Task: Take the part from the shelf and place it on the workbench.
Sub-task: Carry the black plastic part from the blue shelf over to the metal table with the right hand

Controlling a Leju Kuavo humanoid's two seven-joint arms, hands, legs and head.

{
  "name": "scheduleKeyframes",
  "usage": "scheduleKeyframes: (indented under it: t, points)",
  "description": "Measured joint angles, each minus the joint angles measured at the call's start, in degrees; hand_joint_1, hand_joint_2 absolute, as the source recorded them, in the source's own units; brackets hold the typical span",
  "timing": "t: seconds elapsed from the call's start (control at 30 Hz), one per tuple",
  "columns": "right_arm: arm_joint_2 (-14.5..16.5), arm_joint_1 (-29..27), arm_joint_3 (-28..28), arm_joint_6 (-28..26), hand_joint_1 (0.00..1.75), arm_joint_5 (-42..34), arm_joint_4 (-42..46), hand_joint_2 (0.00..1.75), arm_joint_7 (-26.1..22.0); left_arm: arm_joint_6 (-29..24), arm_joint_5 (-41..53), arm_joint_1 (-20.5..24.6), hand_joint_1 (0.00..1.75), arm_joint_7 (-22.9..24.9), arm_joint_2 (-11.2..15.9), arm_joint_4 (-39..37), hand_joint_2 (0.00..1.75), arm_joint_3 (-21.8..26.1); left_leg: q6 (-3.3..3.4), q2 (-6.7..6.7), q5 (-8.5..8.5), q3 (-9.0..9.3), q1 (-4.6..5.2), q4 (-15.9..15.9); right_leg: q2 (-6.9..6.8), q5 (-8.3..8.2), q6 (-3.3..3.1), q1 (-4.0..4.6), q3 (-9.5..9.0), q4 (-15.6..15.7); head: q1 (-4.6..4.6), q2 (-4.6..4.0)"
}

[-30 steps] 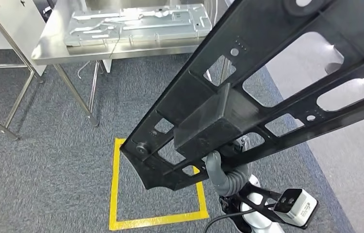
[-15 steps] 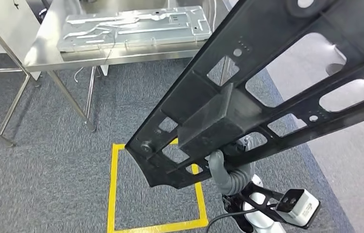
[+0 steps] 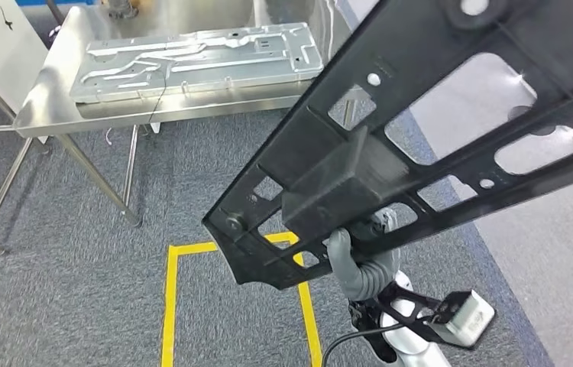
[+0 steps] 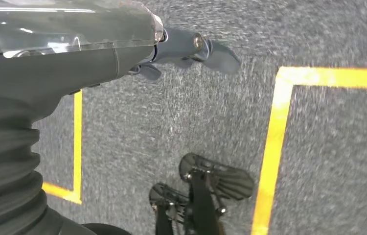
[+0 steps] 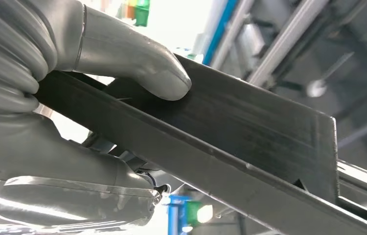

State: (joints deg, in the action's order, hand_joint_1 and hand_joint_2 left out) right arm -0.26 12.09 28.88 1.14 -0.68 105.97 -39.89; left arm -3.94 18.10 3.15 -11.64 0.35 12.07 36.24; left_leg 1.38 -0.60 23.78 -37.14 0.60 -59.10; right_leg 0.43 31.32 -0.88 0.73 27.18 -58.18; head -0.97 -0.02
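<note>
Overhead, the black part [image 3: 421,145] slants above the right hand [image 3: 348,256], which grasps its underside.

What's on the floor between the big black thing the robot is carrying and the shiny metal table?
Just grey carpet and yellow floor tape. In the head view, nothing else lies between the black part and the steel workbench, whose legs stand on that carpet.

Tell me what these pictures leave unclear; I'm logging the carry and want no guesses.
- Head view: the black part runs off the top and right edges, so its full length is unknown.
- Head view: the part hides most of the right hand under it.
- Right wrist view: the background beyond the thumb is blurred.
- Left wrist view: the left hand shows partly; its grey cover hides the rest.
</note>
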Motion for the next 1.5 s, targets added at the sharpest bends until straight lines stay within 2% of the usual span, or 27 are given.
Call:
scheduleKeyframes:
  t: [0.07,0.1,0.13,0.23,0.27,0.3,0.33,0.4,0.43,0.47,0.57,0.6,0.73,0.77,0.8,0.87,0.9,0.97,1.1,1.17,1.23,1.27,1.3,1.33,1.4,1.47,1.5]
  points:
    - [0.0,0.36,0.05,-1.19,1.75,0.36,-0.49,1.75,0.03,0.09,0.2,0.12,0.0,-0.1,-0.04,0.0,1.75,0.06,0.46,0.77,-0.16,1.47,-0.41,1.09,-0.3,-0.53,0.72,0.0,0.2,-1.9,0.01,0.0]
    - [0.0,0.62,0.07,-1.64,1.75,0.46,-0.76,1.75,0.01,0.14,0.3,0.15,0.0,-0.16,-0.08,0.0,1.75,0.09,0.64,1.1,-0.04,2.23,-0.59,1.47,-0.36,-0.37,1.07,-0.07,1.29,-4.0,0.01,0.0]
    - [-0.01,0.78,0.09,-1.94,1.75,0.53,-1.07,1.75,-0.01,0.18,0.38,0.18,0.0,-0.2,-0.11,0.0,1.75,0.14,0.76,1.46,0.14,2.79,-0.7,1.73,-0.38,0.33,1.44,-0.29,3.17,-6.94,0.01,0.01]
    - [-0.05,0.75,0.16,-1.74,1.75,0.19,-1.88,1.75,0.01,0.29,0.68,0.1,0.0,-0.32,-0.09,0.0,1.75,0.22,0.86,2.18,1.29,3.86,-0.76,1.83,-0.39,4.76,2.37,-1.08,9.87,-14.39,0.01,0.0]
    - [-0.07,0.64,0.17,-1.43,1.75,-0.08,-2.0,1.75,0.02,0.35,0.81,-0.03,0.0,-0.35,-0.09,0.0,1.75,0.24,0.81,2.31,1.78,4.4,-0.78,1.82,-0.4,5.31,2.58,-1.28,10.99,-14.42,0.01,-0.01]
    - [-0.08,0.55,0.19,-1.12,1.75,-0.33,-2.04,1.75,0.01,0.42,0.95,-0.15,0.0,-0.38,-0.09,0.0,1.75,0.25,0.72,2.46,2.32,5.1,-0.79,1.82,-0.4,4.35,2.75,-1.43,11.24,-12.7,0.01,-0.01]
    - [-0.09,0.47,0.19,-0.89,1.75,-0.46,-2.04,1.75,0.01,0.47,1.04,-0.23,0.0,-0.39,-0.1,0.0,1.75,0.3,0.56,2.57,2.9,5.89,-0.81,1.82,-0.4,1.82,2.81,-1.53,10.74,-9.46,0.01,-0.01]
    - [-0.09,0.27,0.17,-0.63,1.75,-0.39,-2.04,1.75,0.0,0.56,1.17,-0.21,0.0,-0.4,-0.11,-0.01,1.75,0.5,0.06,2.7,4.06,7.23,-0.77,1.74,-0.42,-4.3,2.42,-1.43,9.36,-2.85,0.03,-0.01]
    - [-0.07,0.14,0.16,-0.51,1.75,-0.28,-2.03,1.75,0.0,0.57,1.19,-0.14,0.0,-0.4,-0.11,-0.02,1.75,0.63,-0.31,2.73,4.56,7.52,-0.75,1.75,-0.42,-6.23,1.98,-1.27,8.88,-0.97,0.01,-0.01]
    - [-0.04,0.04,0.14,-0.43,1.75,-0.19,-2.01,1.75,0.0,0.57,1.2,-0.08,0.0,-0.4,-0.11,-0.02,1.75,0.74,-0.69,2.74,4.82,7.75,-0.75,1.5,-0.36,-6.96,1.49,-1.1,8.69,-0.29,-0.01,-0.01]
    - [0.25,0.03,0.1,-0.37,1.75,0.0,-1.93,1.75,-0.03,0.52,1.28,0.06,0.0,-0.35,-0.16,-0.02,1.75,0.92,-1.64,2.28,5.15,7.8,-0.91,-0.27,-0.23,-6.52,0.13,-1.02,7.49,0.24,-0.05,-0.01]
    - [0.41,0.07,0.09,-0.43,1.75,0.04,-1.92,1.75,-0.05,0.48,1.33,0.15,0.0,-0.31,-0.21,-0.02,1.75,0.97,-1.85,1.96,5.79,7.01,-0.98,-1.99,-0.3,-6.27,-0.25,-1.05,6.96,0.36,-0.05,-0.01]
    - [0.83,-0.01,0.08,-0.9,1.75,0.13,-1.92,1.75,-0.05,0.19,1.54,0.29,0.0,-0.02,-0.33,-0.02,1.75,1.21,-2.66,1.23,11.23,-0.92,-1.23,-14.79,-0.54,-5.05,-0.85,-0.95,5.6,0.47,-0.06,-0.01]
    - [0.85,-0.05,0.08,-0.98,1.75,0.13,-1.92,1.75,-0.05,0.13,1.62,0.21,0.0,0.05,-0.33,-0.02,1.75,1.26,-2.74,1.19,11.05,-2.11,-1.24,-15.75,-0.55,-4.74,-0.82,-0.93,5.26,0.46,-0.06,-0.01]
    - [0.89,-0.08,0.08,-1.03,1.75,0.12,-1.93,1.75,-0.06,0.09,1.72,0.14,0.0,0.11,-0.33,-0.02,1.75,1.29,-2.74,1.14,9.54,-2.19,-1.25,-14.42,-0.53,-4.42,-0.75,-0.93,4.81,0.46,-0.06,-0.01]
    - [1.11,-0.05,0.08,-1.08,1.75,0.14,-1.93,1.75,-0.06,0.06,1.9,0.13,0.0,0.15,-0.3,-0.02,1.75,1.34,-2.4,0.89,4.4,0.26,-1.23,-6.86,-0.58,-3.68,-0.48,-0.94,3.76,0.47,-0.06,-0.01]
    - [1.24,-0.04,0.08,-1.13,1.75,0.16,-1.93,1.75,-0.06,0.05,2.01,0.18,0.0,0.17,-0.28,-0.02,1.75,1.38,-2.11,0.73,3.13,1.6,-1.1,-3.21,-0.6,-3.34,-0.25,-0.88,3.31,0.44,-0.06,-0.01]
    - [1.4,-0.03,0.06,-1.21,1.75,0.2,-1.88,1.75,-0.05,0.05,2.23,0.24,0.0,0.19,-0.26,-0.02,1.75,1.53,-1.32,0.51,2.85,2.88,-0.82,0.26,-0.64,-2.86,0.46,-0.74,2.88,0.33,-0.06,-0.01]
    - [1.41,-0.23,-0.02,-0.94,1.75,0.12,-1.51,1.75,-0.05,0.19,2.31,0.01,0.0,0.05,-0.28,-0.02,1.75,1.83,0.34,0.82,2.52,4.29,-0.96,0.87,-0.57,-2.06,1.95,-0.74,2.95,-1.96,-0.05,-0.01]
    - [1.39,-0.28,-0.08,-0.46,1.75,-0.08,-1.14,1.75,-0.07,0.26,2.23,0.1,0.0,-0.19,-0.28,-0.02,1.75,2.08,0.77,0.91,2.75,4.97,-1.0,1.03,-0.48,0.59,2.38,-0.94,5.86,-7.17,-0.04,-0.01]
    - [1.37,-0.49,-0.11,0.09,1.75,-0.24,-0.97,1.75,-0.07,0.27,2.19,0.1,0.0,-0.41,-0.28,-0.02,1.75,2.34,0.97,0.96,3.21,5.25,-0.92,1.03,-0.48,3.58,2.66,-1.02,10.78,-14.34,-0.04,-0.01]
    - [1.35,-0.65,-0.12,0.3,1.75,-0.27,-0.96,1.75,-0.07,0.27,2.17,0.01,0.0,-0.5,-0.28,-0.02,1.75,2.45,1.0,1.0,3.53,5.49,-0.86,1.02,-0.48,3.89,2.69,-1.03,12.58,-16.3,-0.04,-0.01]
    - [1.33,-0.78,-0.13,0.44,1.75,-0.28,-0.96,1.75,-0.06,0.27,2.16,-0.07,0.0,-0.56,-0.28,-0.02,1.75,2.53,0.99,1.05,3.89,5.86,-0.8,1.02,-0.48,2.93,2.64,-1.02,13.39,-16.25,-0.04,-0.01]
    - [1.32,-0.85,-0.14,0.56,1.75,-0.29,-0.93,1.75,-0.07,0.27,2.16,-0.14,0.0,-0.64,-0.28,-0.02,1.75,2.6,0.94,1.13,4.29,6.36,-0.72,1.02,-0.48,0.75,2.4,-0.98,13.06,-13.94,-0.04,-0.01]
    - [1.3,-0.89,-0.2,0.75,1.75,-0.3,-0.83,1.75,-0.07,0.27,2.17,-0.19,0.0,-0.84,-0.41,-0.04,1.75,2.68,0.74,1.25,5.16,7.48,-0.6,1.11,-0.48,-4.56,1.59,-0.67,10.47,-6.01,-0.04,-0.01]
    - [1.28,-0.93,-0.27,0.92,1.75,-0.28,-0.65,1.75,-0.05,0.26,2.18,-0.12,0.0,-1.02,-0.6,-0.07,1.75,2.74,0.22,1.32,5.86,8.08,-0.67,1.37,-0.47,-6.07,0.84,-0.16,8.78,-1.03,-0.03,-0.01]
    - [1.27,-1.0,-0.32,0.96,1.75,-0.28,-0.55,1.75,-0.04,0.25,2.18,-0.11,0.0,-1.06,-0.68,-0.09,1.75,2.77,-0.12,1.3,5.93,8.36,-0.72,1.23,-0.44,-5.75,0.55,0.01,8.57,-0.46,-0.04,-0.01]
